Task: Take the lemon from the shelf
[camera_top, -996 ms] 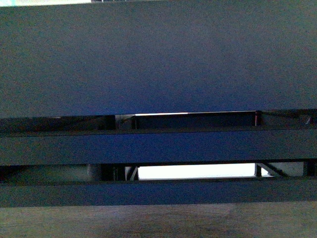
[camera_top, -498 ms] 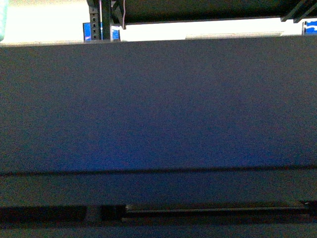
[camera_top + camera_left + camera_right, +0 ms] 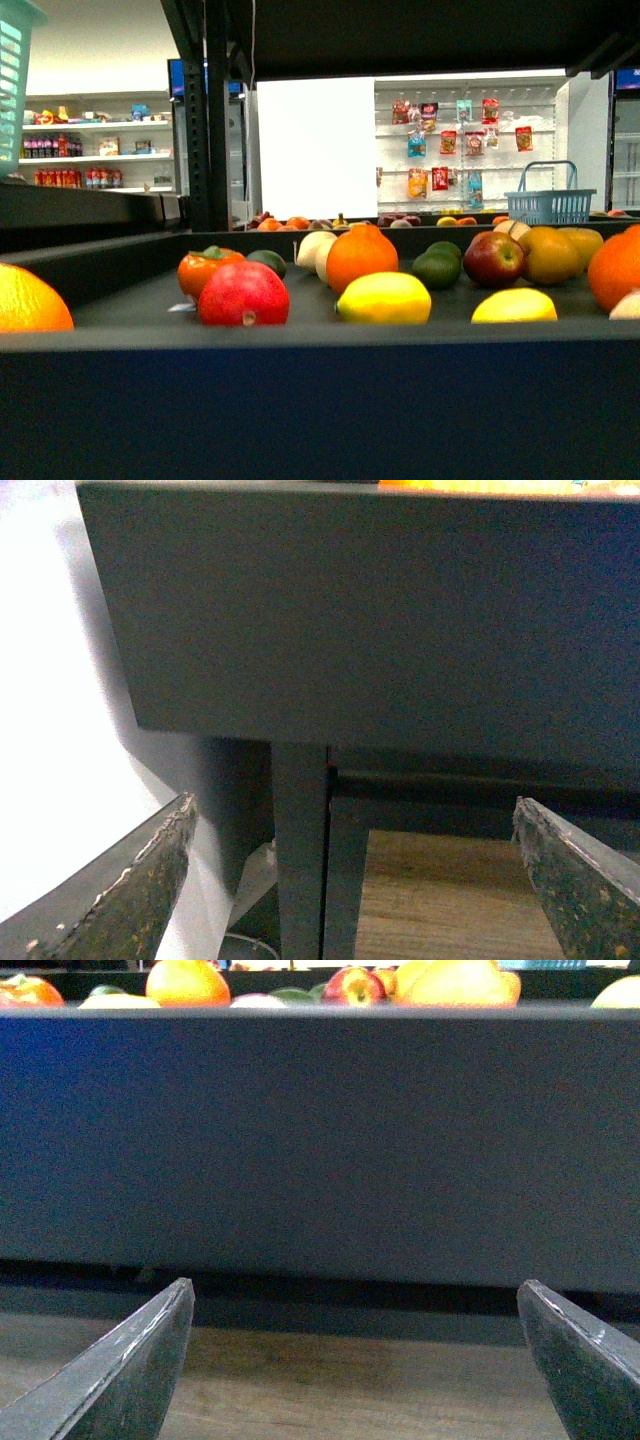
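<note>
The lemon [image 3: 385, 298] lies just behind the front lip of the shelf [image 3: 320, 400]. The left gripper [image 3: 352, 815] and the right gripper [image 3: 355, 1295] are wide open and empty, below this lip. I think a finger may strike the lip on the way up, or the second yellow fruit [image 3: 515, 306] behind the lip may be taken by mistake.

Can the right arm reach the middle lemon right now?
Probably not: the open right end effector faces the front lip of the shelf, which blocks it; the lemon lies behind that lip.
</note>
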